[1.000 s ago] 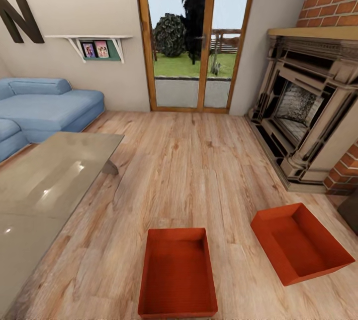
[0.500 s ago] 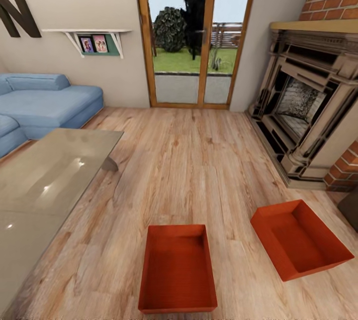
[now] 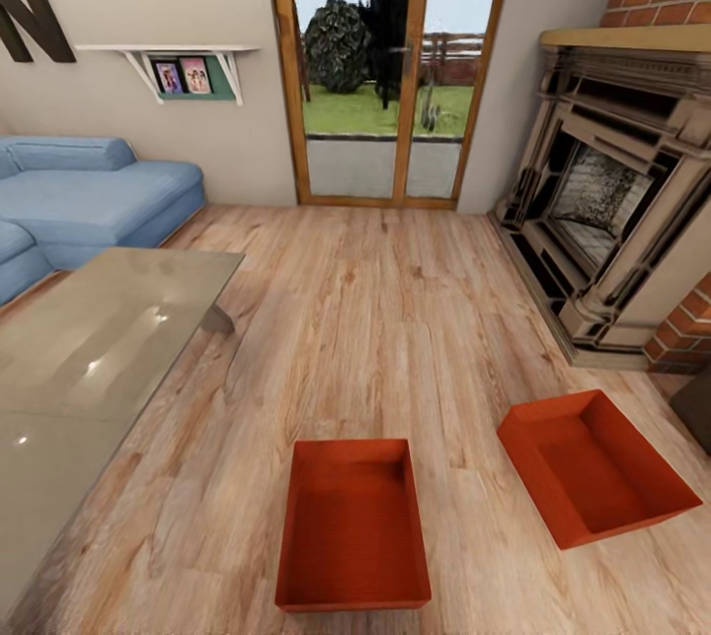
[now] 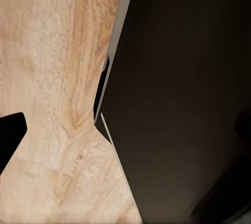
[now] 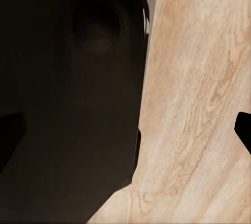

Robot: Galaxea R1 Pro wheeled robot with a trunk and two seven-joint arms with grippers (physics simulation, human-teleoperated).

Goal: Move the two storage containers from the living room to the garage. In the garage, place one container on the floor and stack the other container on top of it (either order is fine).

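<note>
Two containers, both on the wood floor (image 3: 395, 319), not yet picked up.
Nearer box (image 3: 353, 524) and right-hand box (image 3: 591, 467) sit higher in the head view than a second ago: the camera shifted, they lie untouched. Wrist views show planks beside dark robot body; either hand's grip state I cannot tell.

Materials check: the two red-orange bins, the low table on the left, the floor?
Two red-orange rectangular containers: look like matte plastic, uniform colour, thin walls, no gloss; could be painted board. Low grey-green table: seems glass or polished stone, going by the bright specular spots. Floor: light wood planks or laminate, with visible grain and seams and a satin finish.
</note>
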